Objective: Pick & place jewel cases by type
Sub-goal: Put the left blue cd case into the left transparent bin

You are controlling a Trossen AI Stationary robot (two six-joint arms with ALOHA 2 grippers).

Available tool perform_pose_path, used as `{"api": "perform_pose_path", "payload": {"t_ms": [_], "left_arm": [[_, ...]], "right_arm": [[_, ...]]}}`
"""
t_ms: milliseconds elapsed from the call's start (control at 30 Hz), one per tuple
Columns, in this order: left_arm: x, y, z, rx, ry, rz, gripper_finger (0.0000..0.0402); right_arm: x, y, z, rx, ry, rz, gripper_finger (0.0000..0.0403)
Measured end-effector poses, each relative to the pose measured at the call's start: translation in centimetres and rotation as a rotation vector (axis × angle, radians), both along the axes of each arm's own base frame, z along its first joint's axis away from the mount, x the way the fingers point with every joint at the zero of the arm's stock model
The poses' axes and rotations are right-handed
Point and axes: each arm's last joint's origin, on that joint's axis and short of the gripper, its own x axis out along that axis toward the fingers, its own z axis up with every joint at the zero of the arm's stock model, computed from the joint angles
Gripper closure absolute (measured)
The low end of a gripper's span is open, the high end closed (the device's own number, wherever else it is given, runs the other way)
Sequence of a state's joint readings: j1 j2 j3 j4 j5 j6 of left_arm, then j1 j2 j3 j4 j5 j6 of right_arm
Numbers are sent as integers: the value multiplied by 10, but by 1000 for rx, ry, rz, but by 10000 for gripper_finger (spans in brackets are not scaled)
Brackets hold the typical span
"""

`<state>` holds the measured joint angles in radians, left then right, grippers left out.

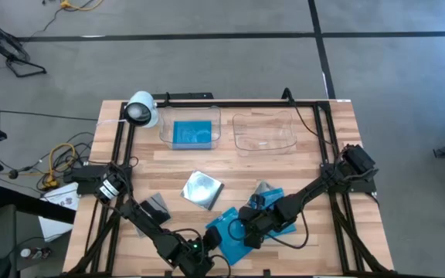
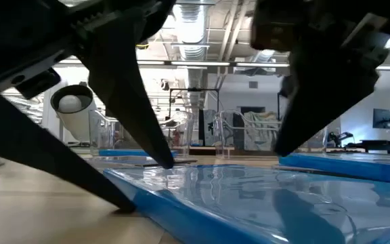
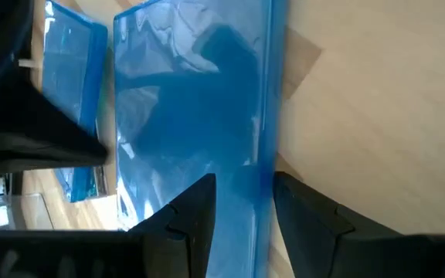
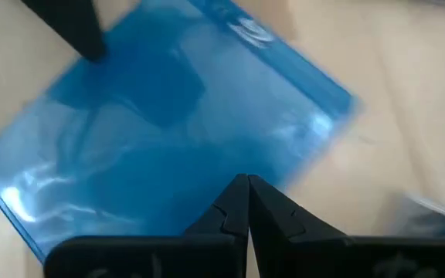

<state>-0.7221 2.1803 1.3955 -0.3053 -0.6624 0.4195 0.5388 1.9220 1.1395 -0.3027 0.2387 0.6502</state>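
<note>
The left tool point(image 3: 242, 205) sits at the near edge of the desk point(image 1: 323, 166) with its two fingers parted astride the rim of a blue jewel case point(image 1: 234, 229), one finger on each face; whether they are pinching it yet is hard to judge from the wrist view, though the case does lie between them. The right tool point(image 4: 247, 202) is clenched tight, fingertips together, holding nothing, and hovers right over the same blue case, just across from the left tool.

The chief risk is the crowding: both tools are on one case, and if the left tool lifts while the right tool bears down on the lid, the thin edge could slip out of the fingers or the case could spring open. A second blue case point(image 3: 72, 93) lies just beside the held one, beyond the left tool, and could be dragged along. An edge grip this shallow may also let the case swing during a carry.

Away from both tools, at the far side of the desk, stand two clear trays. The left tray point(image 1: 190, 127) holds a blue case; the right tray point(image 1: 265, 131) shows nothing inside. A silvery case point(image 1: 203, 189) and a dark grey case point(image 1: 154, 205) lie loose on the desk between the tools and the trays.
</note>
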Motion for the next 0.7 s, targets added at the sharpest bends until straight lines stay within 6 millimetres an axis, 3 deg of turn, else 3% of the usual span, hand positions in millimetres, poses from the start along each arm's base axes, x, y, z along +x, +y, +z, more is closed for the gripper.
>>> {"api": "perform_pose_path", "payload": {"t_ms": [200, 700], "left_arm": [[4, 4, 1, 16, -15, 25, 273], [1, 10, 2, 161, -89, 114, 273]], "right_arm": [[8, -6, -17, 35, 49, 23, 403], [10, -8, -11, 3, 9, 60, 403]]}}
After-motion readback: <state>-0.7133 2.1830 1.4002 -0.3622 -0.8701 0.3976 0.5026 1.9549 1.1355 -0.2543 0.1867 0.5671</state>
